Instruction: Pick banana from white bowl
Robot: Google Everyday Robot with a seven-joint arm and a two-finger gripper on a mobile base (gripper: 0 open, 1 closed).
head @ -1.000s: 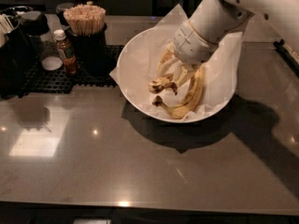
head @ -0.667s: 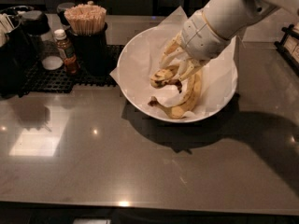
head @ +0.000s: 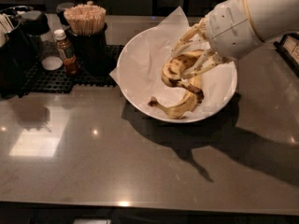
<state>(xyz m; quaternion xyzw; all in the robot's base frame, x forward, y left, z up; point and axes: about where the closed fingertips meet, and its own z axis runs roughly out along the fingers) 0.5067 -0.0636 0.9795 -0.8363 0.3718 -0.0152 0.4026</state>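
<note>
The white bowl (head: 128, 90) stands on the grey counter, lined with crinkled white paper (head: 154, 43). My gripper (head: 181, 62) reaches into it from the upper right. Its pale fingers (head: 189, 34) are closed around the short, brown-blotched banana (head: 172, 70) and hold it tilted a little above the bowl's bottom. The longer, cleaner yellow banana (head: 180, 108) lies in the bowl below it, with a dark end at the left tip. The white arm covers the bowl's far right rim.
A black cup of wooden sticks (head: 86, 22) and a small brown bottle (head: 66, 52) stand on a black mat (head: 51, 78) left of the bowl. A dark container (head: 14, 45) is at the far left. A dark object (head: 289, 48) sits at the right edge.
The gripper has risen and drawn back to the upper right with the speckled banana in it. The longer banana stays in the bowl.
</note>
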